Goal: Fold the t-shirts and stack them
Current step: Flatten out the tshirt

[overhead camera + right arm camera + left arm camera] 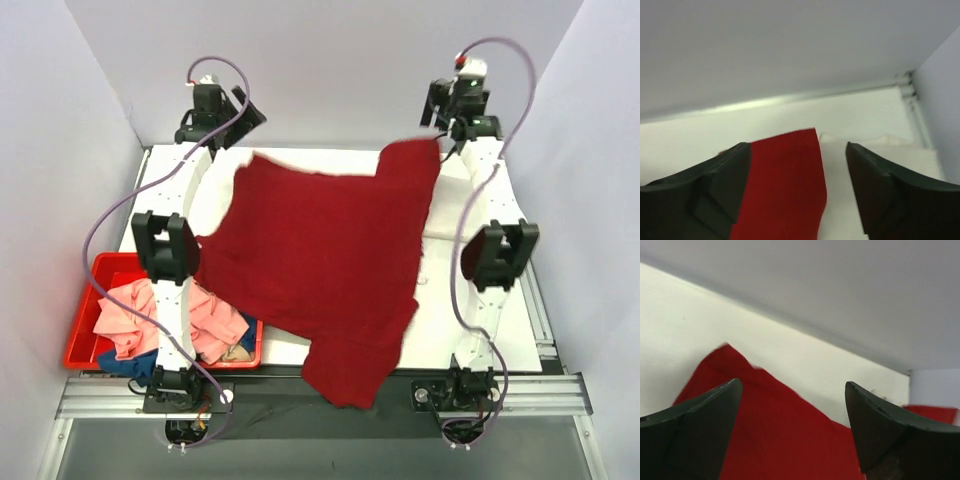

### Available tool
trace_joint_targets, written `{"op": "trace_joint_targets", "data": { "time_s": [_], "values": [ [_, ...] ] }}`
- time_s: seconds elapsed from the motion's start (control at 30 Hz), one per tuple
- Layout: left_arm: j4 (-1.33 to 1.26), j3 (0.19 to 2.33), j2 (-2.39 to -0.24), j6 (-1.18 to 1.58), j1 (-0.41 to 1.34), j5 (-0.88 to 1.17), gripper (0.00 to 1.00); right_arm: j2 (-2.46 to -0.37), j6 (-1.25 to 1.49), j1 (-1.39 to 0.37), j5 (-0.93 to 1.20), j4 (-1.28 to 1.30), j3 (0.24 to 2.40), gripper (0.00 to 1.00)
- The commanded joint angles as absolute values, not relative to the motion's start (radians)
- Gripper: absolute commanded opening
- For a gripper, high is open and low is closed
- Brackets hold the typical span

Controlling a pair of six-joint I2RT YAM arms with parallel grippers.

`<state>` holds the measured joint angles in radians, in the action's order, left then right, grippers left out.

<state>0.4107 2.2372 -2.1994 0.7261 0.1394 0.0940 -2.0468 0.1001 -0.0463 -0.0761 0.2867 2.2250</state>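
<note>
- The dark red t-shirt (320, 260) lies spread and skewed on the table (500, 330), starting just right of the red bin (80, 320) and reaching the far corner diagonally across from it
- The left gripper (792, 384) hangs well beyond the bin with its jaws wide apart and nothing between them; the shirt's far corner sits just under it
- The right gripper (797, 145), farthest from the bin, is also parted; red cloth shows in the gap but neither finger presses on it
- Risk: one end of the shirt, on the side away from the bin, droops over the table's near edge, so its weight or a careless tug could drag the whole garment off
- Risk: the slanted lay would likely give a crooked fold unless it is squared first
- Risk: the shirt's corner farthest from the bin overlaps a white cloth (890, 155); a pinch there could lift both
- A pink t-shirt (140, 310) is heaped in the bin, and the left arm stretches right over it
</note>
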Motion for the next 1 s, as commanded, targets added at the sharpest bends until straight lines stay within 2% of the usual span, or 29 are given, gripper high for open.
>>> {"op": "trace_joint_targets", "data": {
  "time_s": [0.0,0.07,0.17,0.3,0.53,0.77,0.97],
  "values": [
    [0.524,2.423,-2.220,0.706,0.132,0.170,0.97,-2.121,0.163,-0.029,-0.115,0.423,2.332,0.83],
    [0.558,2.381,-2.203,0.677,0.138,0.193,0.97,-2.087,0.181,-0.028,-0.104,0.428,2.224,0.94],
    [0.554,2.245,-2.119,0.658,0.143,0.221,0.97,-1.982,0.209,-0.037,-0.053,0.420,2.081,0.98],
    [0.578,2.012,-2.031,0.624,0.172,0.215,0.97,-1.833,0.244,-0.084,0.043,0.399,1.796,0.98],
    [0.673,1.881,-2.020,0.635,0.212,0.219,0.97,-1.637,0.344,-0.185,0.242,0.388,1.485,0.97],
    [0.776,1.894,-2.121,0.623,0.204,0.206,0.97,-1.640,0.376,-0.261,0.342,0.362,1.312,0.94],
    [0.782,1.896,-2.192,0.621,0.202,0.221,0.97,-1.732,0.399,-0.279,0.322,0.334,1.275,0.91]
  ]
}}
